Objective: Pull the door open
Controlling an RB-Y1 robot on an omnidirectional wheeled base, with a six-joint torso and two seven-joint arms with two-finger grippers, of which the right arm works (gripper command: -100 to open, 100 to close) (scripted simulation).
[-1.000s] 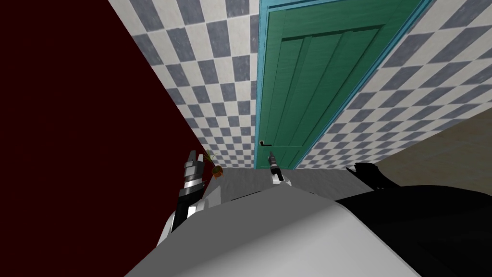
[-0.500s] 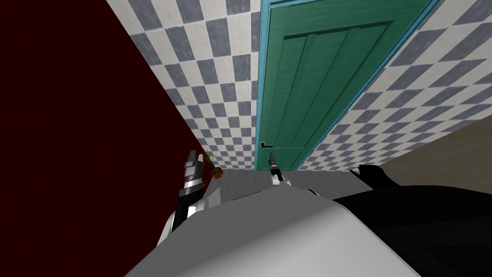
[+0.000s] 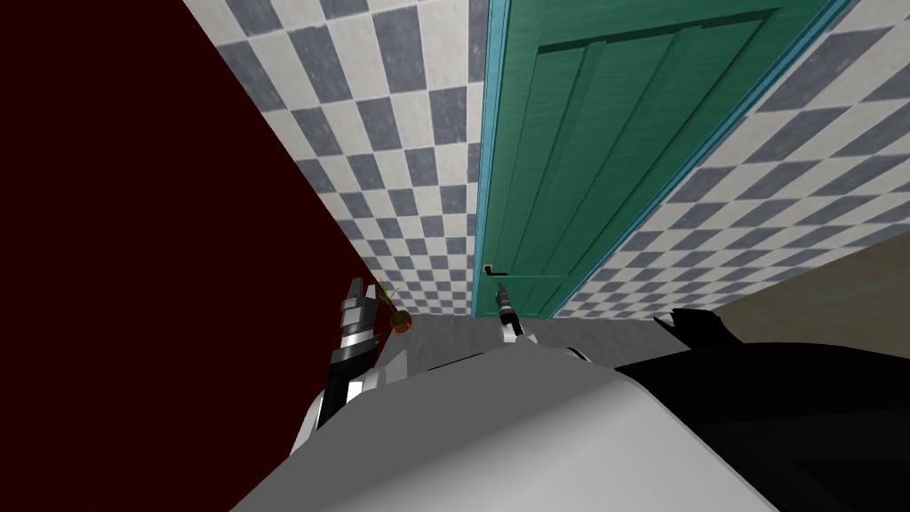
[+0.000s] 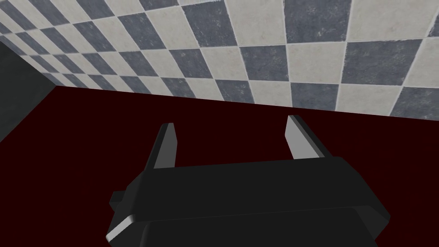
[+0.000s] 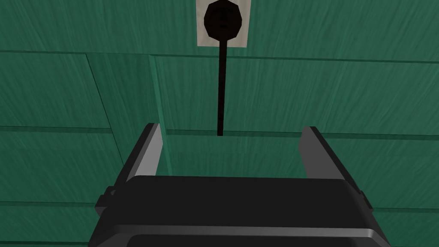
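My right tool (image 5: 231,128), fingers apart, faces the door handle (image 5: 221,92), which lies straight ahead, centred on the gap, long axis crossing my closing line.

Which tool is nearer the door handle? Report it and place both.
Right. The right tool, open, faces the green door with the dark handle just ahead of its fingertips, untouched. The left tool, open, hangs by the dark red wall, off to the handle's left.

The door (image 3: 578,160) stands ahead in the front wall (image 3: 400,133); its handle (image 3: 493,269) sits by the door's left edge, with the right gripper (image 3: 500,290) just before it; left of the door, a potted plant (image 3: 400,317) stands in the corner; the left gripper (image 3: 355,289) hangs beside the side wall (image 3: 133,222).
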